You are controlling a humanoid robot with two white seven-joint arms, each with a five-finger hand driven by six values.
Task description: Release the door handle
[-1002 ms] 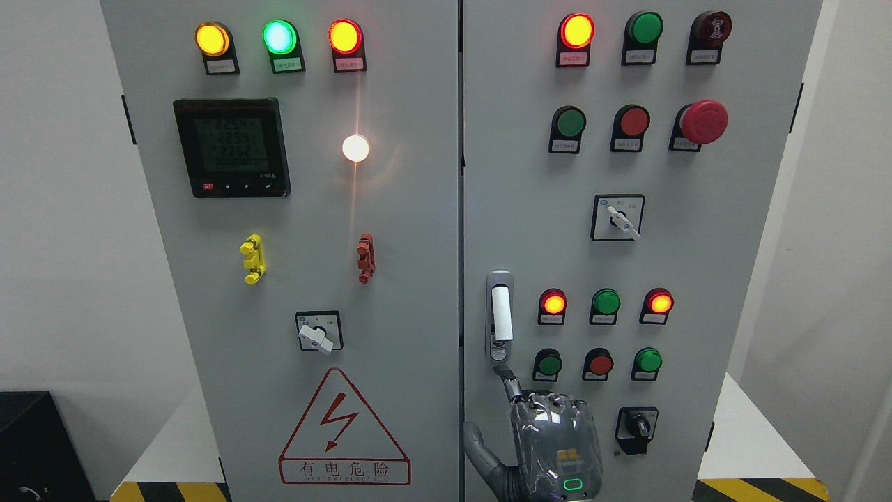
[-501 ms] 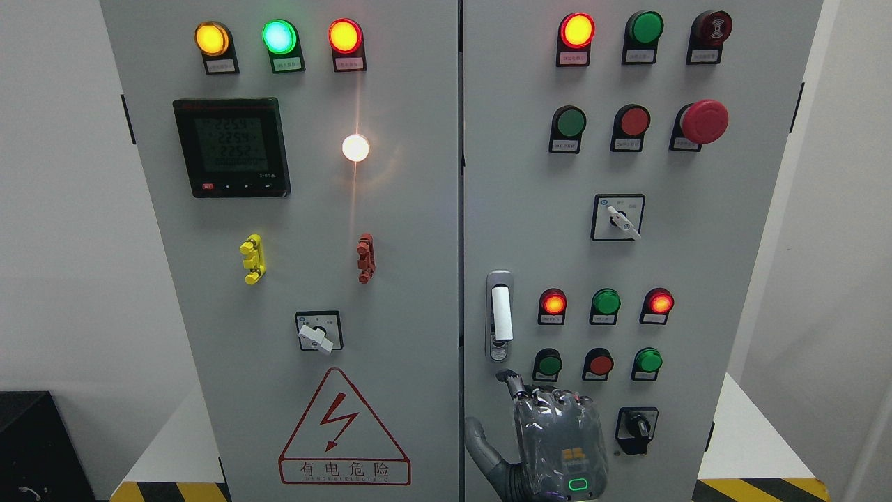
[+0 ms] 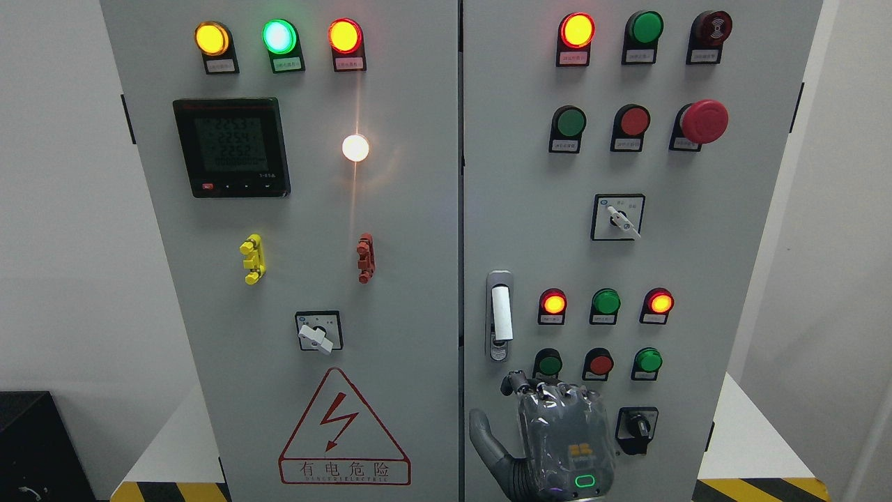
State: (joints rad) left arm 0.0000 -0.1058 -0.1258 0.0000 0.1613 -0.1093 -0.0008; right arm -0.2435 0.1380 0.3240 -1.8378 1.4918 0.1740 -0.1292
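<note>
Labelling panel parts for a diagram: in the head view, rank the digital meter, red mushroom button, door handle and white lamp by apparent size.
1. digital meter
2. door handle
3. red mushroom button
4. white lamp, though its glare blurs the edge

the door handle stands upright (white grip in a silver housing) at the right door's left edge

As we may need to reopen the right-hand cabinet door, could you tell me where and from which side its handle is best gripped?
Grip the white upright bar of the grey recessed door handle, around its middle. Come straight at the door from the front, fingers wrapping it from the sides: the bar is slim, vertical and set in a narrow housing close to the door's left edge. The right hand hangs just below, off the handle.
</note>
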